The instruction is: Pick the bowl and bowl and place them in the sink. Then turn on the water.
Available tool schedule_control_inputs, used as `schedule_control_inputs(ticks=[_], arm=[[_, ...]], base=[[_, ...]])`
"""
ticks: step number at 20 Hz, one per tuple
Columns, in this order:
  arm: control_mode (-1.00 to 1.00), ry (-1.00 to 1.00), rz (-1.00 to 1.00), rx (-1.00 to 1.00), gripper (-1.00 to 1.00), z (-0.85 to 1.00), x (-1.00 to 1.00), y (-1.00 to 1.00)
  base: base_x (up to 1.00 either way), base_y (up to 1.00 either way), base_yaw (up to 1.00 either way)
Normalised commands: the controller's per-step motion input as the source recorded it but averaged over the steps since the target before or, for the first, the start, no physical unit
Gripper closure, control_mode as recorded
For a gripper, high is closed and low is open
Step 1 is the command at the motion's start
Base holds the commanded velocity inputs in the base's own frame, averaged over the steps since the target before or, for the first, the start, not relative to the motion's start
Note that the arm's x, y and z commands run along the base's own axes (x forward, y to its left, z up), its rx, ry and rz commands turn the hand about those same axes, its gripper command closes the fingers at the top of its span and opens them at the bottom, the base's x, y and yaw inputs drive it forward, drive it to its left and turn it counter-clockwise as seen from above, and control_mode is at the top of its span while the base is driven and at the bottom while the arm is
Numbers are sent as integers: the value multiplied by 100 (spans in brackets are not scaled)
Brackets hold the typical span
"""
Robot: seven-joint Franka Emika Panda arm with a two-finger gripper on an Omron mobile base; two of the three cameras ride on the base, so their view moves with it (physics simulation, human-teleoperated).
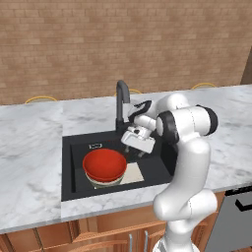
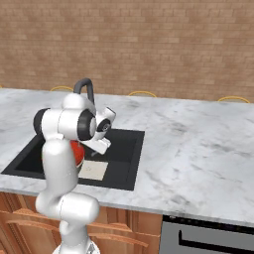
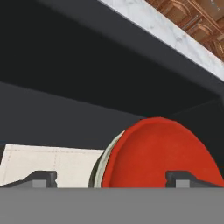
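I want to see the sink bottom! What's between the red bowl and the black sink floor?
The cream bowl: the red bowl sits stacked in it, inside the sink, beside a pale mat. The left base view shows it best.

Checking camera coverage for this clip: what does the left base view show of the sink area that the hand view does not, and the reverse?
Left base view: the black faucet rising behind the sink, the marble counter around it, the brick wall, and the open gripper above the basin to the right of the bowls.

Hand view: nothing of its own; the wooden cabinet doors beyond the counter edge show in both.

Both: the red bowl nested in the cream bowl, whose rim peeks out beneath it, a pale mat on the basin floor, and no water running.
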Motion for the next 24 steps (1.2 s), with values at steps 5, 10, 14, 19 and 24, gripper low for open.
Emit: schedule_control_inputs(ticks=[5, 10, 14, 19, 24], arm=[[-100, -1, 0, 0, -100, 43, -30, -14], [-100, -2, 0, 0, -100, 46, -28, -18], [-100, 0, -6, 0, -100, 51, -46, -26], [-100, 0, -18, 0, -100, 51, -59, -31], [-100, 1, -25, 0, -100, 63, -39, -6]], base=[[0, 0, 0], [0, 0, 0], [0, 0, 0], [0, 0, 0], [0, 0, 0]])
